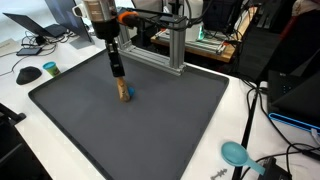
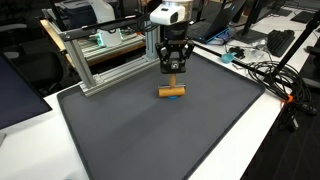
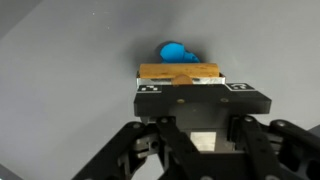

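The hand (image 2: 172,72) is clenched on the roller (image 2: 172,92), a short wooden piece with a handle. In the wrist view the wood lies crosswise just beyond the fingers, and a blue lump of dough shows past it. The roller is low over the mat (image 2: 150,130), on the half nearer the frame (image 2: 100,60) and apart from it. I cannot tell whether it rests on the mat or hangs just above it.

The pinch seems to fall on the roller's upright handle, with the barrel below the fingers. A firm, even squeeze is wise, as smooth wood may slip between flat pads. Any rise should go straight up so that neither end scrapes the mat.

The arm (image 2: 168,18) reaches down from above with its last link near vertical. The hand points straight at the mat on the worktop (image 1: 70,55).
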